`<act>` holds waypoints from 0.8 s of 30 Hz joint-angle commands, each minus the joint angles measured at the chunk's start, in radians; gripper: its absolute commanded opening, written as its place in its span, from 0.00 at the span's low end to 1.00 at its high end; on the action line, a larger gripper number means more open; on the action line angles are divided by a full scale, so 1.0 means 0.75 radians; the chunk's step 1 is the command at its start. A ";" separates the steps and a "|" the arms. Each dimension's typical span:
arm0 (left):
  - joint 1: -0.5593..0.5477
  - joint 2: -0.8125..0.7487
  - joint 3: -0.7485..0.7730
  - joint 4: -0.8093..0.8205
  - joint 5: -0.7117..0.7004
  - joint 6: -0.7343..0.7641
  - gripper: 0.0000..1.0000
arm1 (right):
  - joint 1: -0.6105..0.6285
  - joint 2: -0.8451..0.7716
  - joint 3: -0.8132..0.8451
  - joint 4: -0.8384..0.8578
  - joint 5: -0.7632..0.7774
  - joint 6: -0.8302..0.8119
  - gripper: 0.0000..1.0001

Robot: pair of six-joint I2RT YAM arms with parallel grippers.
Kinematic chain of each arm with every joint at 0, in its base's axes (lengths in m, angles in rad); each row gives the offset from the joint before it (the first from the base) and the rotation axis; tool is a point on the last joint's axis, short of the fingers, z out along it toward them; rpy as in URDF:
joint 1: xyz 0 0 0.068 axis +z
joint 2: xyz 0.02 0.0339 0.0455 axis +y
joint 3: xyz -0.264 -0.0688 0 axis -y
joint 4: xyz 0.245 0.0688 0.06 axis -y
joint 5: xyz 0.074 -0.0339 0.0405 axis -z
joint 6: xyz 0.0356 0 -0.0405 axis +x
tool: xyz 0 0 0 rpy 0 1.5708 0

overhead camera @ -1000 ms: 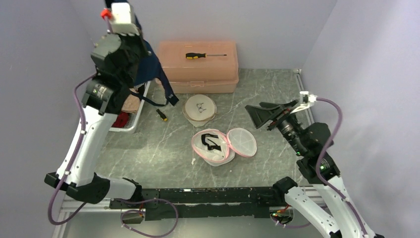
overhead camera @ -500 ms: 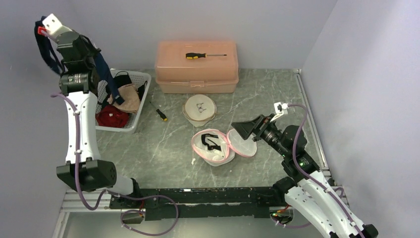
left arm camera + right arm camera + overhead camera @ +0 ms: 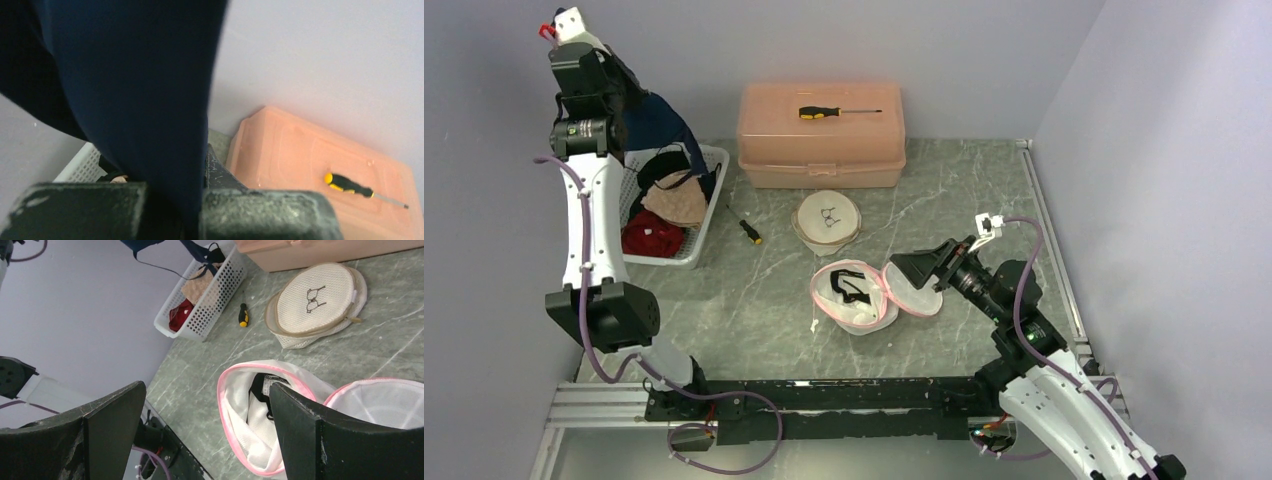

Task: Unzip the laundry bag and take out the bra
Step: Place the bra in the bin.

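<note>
Navy bra is out of the bag, dangling in the upper left of the top view over the white basket, with the left gripper pinched tight on the fabric. Pink laundry bag sits unzipped mid-frame. Right gripper hovers by its lid, jaws wide, holding nothing. Looks like drop-off time: lower over the basket, then let go.

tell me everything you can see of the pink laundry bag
The laundry bag is a round, soft white mesh pouch with pink trim, lying unzipped on the grey marbled table near its middle. Its lid is flipped open to the right, resting flat beside it. A black strappy item lies inside.
</note>
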 commanded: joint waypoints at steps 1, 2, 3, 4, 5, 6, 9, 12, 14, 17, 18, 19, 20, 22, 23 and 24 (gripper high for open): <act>0.014 -0.073 0.132 -0.118 0.140 0.285 0.03 | 0.029 0.002 -0.002 0.091 -0.032 -0.017 0.98; 0.017 -0.083 0.123 -0.129 0.175 0.339 0.03 | 0.032 0.002 -0.001 0.091 -0.038 -0.017 0.98; 0.016 -0.101 0.101 -0.130 0.177 0.392 0.03 | 0.038 0.003 0.004 0.090 -0.039 -0.017 0.98; 0.017 -0.127 0.058 -0.118 0.157 0.434 0.03 | 0.044 0.002 0.011 0.085 -0.039 -0.021 0.98; 0.017 -0.149 0.013 -0.097 0.132 0.465 0.03 | 0.053 0.004 0.019 0.075 -0.034 -0.026 0.98; 0.017 -0.166 -0.019 -0.089 0.114 0.492 0.03 | 0.063 0.006 0.029 0.058 -0.025 -0.036 0.98; 0.017 -0.195 -0.097 -0.098 0.109 0.599 0.03 | 0.109 0.005 0.051 0.019 0.021 -0.068 0.98; 0.018 -0.200 -0.119 -0.168 0.097 0.632 0.03 | 0.134 0.003 0.052 0.009 0.033 -0.079 0.98; 0.017 -0.209 -0.133 -0.206 0.112 0.643 0.03 | 0.140 -0.001 0.041 0.017 0.031 -0.075 0.98; 0.017 -0.224 -0.153 -0.262 0.130 0.638 0.03 | 0.140 -0.015 0.017 0.036 0.028 -0.064 0.98; 0.017 -0.218 -0.159 -0.284 0.138 0.641 0.03 | 0.141 -0.020 0.009 0.038 0.027 -0.063 0.98; 0.017 -0.213 -0.171 -0.294 0.145 0.643 0.03 | 0.143 -0.024 0.002 0.040 0.027 -0.060 0.98; 0.017 -0.185 -0.219 -0.285 0.156 0.637 0.03 | 0.143 -0.034 -0.011 0.046 0.027 -0.056 0.98; 0.017 -0.145 -0.246 -0.268 0.157 0.627 0.03 | 0.143 -0.044 -0.017 0.044 0.028 -0.055 0.98; 0.017 -0.115 -0.244 -0.267 0.160 0.622 0.03 | 0.143 -0.048 -0.019 0.037 0.029 -0.057 0.98; 0.017 -0.084 -0.240 -0.262 0.162 0.617 0.03 | 0.143 -0.054 -0.019 0.026 0.035 -0.062 0.98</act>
